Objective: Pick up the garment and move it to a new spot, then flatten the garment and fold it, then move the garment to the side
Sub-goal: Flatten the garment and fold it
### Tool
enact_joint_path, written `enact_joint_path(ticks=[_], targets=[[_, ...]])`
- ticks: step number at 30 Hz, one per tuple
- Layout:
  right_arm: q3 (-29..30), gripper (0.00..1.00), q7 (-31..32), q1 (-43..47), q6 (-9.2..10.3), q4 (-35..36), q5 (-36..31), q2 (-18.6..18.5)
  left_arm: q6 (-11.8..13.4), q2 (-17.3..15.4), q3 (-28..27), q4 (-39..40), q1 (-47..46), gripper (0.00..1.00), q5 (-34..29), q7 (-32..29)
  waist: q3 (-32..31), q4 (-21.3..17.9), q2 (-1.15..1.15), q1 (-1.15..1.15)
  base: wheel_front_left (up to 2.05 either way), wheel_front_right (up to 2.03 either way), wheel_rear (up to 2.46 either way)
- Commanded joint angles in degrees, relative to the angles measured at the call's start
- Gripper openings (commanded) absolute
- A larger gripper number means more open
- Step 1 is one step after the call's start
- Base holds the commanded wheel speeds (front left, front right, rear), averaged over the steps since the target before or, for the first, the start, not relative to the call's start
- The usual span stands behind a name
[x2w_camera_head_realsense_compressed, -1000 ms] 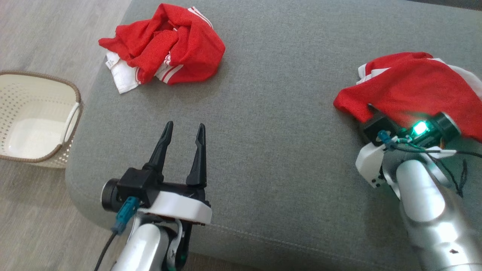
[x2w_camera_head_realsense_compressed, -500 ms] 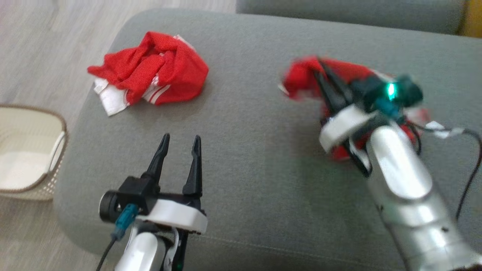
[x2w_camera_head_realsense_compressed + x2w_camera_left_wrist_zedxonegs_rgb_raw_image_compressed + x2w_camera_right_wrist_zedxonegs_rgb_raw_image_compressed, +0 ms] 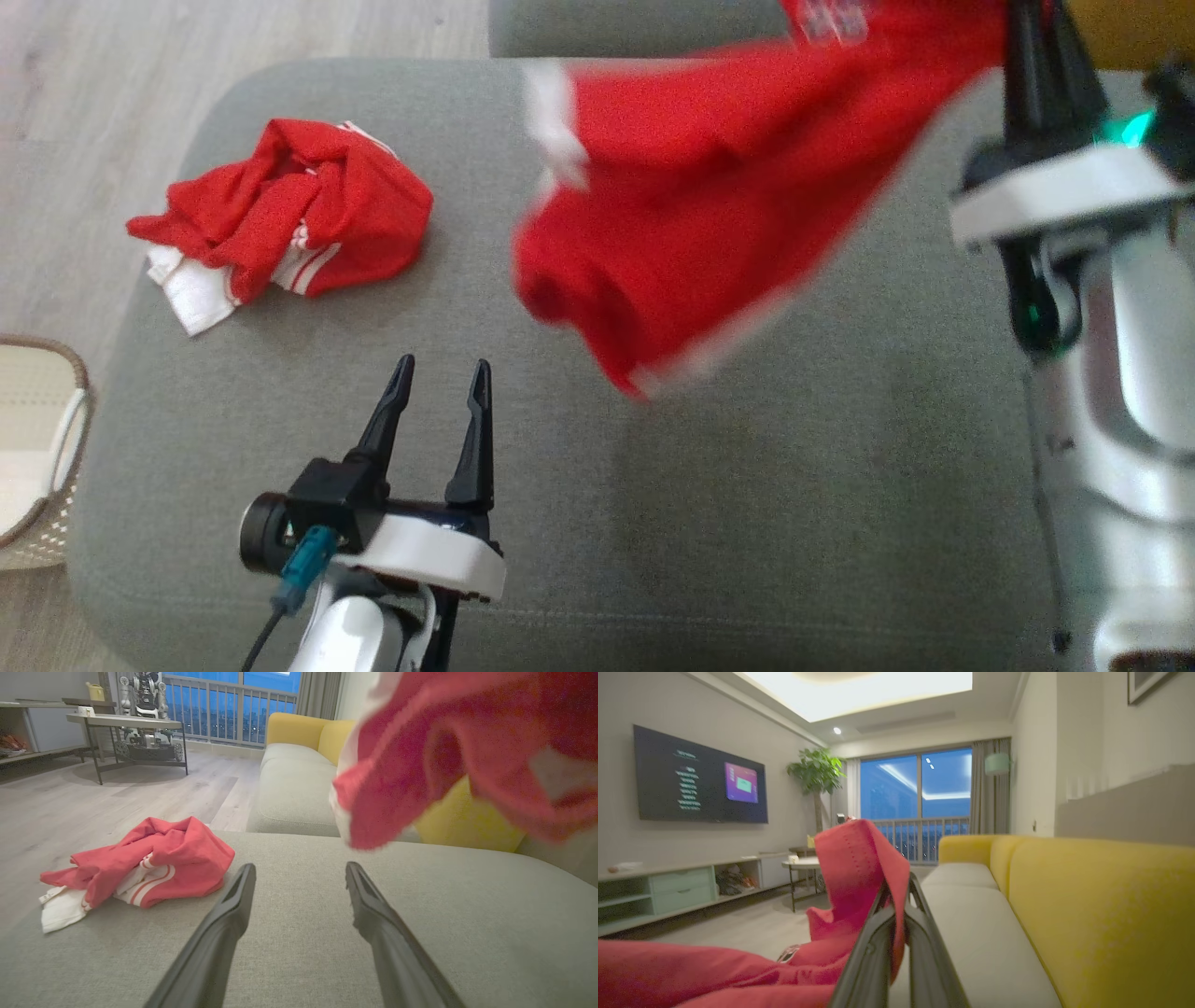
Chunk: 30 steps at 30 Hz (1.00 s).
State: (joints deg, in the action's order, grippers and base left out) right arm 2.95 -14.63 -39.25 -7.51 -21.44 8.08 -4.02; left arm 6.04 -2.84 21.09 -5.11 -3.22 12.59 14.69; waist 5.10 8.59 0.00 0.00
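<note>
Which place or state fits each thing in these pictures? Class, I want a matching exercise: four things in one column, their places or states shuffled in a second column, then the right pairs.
Column one
1. left end effector
2. right end effector
3. crumpled garment
4. basket

Column two
A. standing on the floor beside the cushion
B. open, nothing between its fingers
C. lying bunched on the grey cushion
D. shut on the lifted garment

Pairs: 1-B, 2-D, 3-C, 4-A
</note>
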Motion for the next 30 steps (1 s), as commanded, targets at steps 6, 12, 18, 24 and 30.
enact_joint_path(ticks=[6,12,18,24,30], targets=[[14.5,0.00,5.5,5.9,0.02,-11.3,-8.4,-1.3,-0.3,0.0,-1.7,1.8,-2.9,1.00,-1.2,0.3,2.7,-2.3,0.00,0.00,0.00,0.00,0.00],[25.8,1.00,6.3,6.1,0.02,-15.1,-16.2,0.5,-0.4,0.0,-1.7,1.1,-3.8,1.00,-1.8,0.3,3.2,-4.1,0.00,0.00,0.00,0.00,0.00],[22.4,1.00,2.9,5.1,0.02,-13.3,-16.5,1.1,-0.4,0.0,-2.0,1.0,-3.9,1.00,-1.4,0.3,1.9,-5.8,0.00,0.00,0.00,0.00,0.00],[5.6,1.00,0.2,8.9,0.02,-3.8,-12.0,1.1,0.3,0.0,-2.8,2.2,-3.7,1.00,-0.2,0.3,0.2,-7.2,0.00,0.00,0.00,0.00,0.00],[-3.1,1.00,-0.2,19.0,0.02,6.8,-9.5,1.1,0.9,0.0,-2.8,2.9,-3.1,1.00,0.4,0.3,-1.1,-7.9,0.00,0.00,0.00,0.00,0.00]])
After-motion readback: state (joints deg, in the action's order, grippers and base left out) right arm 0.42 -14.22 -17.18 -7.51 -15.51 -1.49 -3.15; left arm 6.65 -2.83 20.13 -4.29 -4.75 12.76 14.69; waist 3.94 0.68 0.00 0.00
